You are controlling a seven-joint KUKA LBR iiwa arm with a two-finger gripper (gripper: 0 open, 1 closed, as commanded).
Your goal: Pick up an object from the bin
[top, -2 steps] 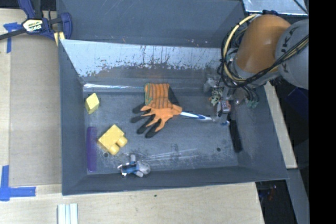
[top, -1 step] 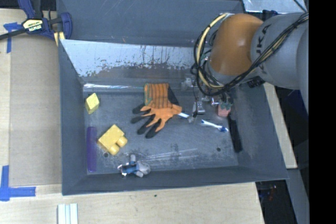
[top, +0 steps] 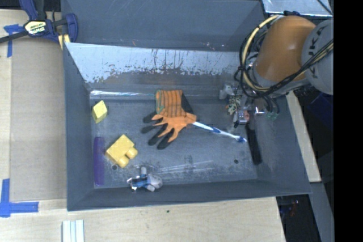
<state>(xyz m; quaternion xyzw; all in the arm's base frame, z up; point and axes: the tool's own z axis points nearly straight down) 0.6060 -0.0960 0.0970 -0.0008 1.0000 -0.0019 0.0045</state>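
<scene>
Now, the grey bin (top: 170,65) has the gripper (top: 249,136) low at centre right; whether it is spread or pressed together I cannot tell. An orange-and-black glove (top: 170,119) lies mid-frame, and a white-and-blue toothbrush (top: 218,131) runs from it to just beside the gripper.

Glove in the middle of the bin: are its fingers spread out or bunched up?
Spread. The orange glove lies flat, its black fingers fanned apart toward the lower left, with gaps visible between them.
</scene>
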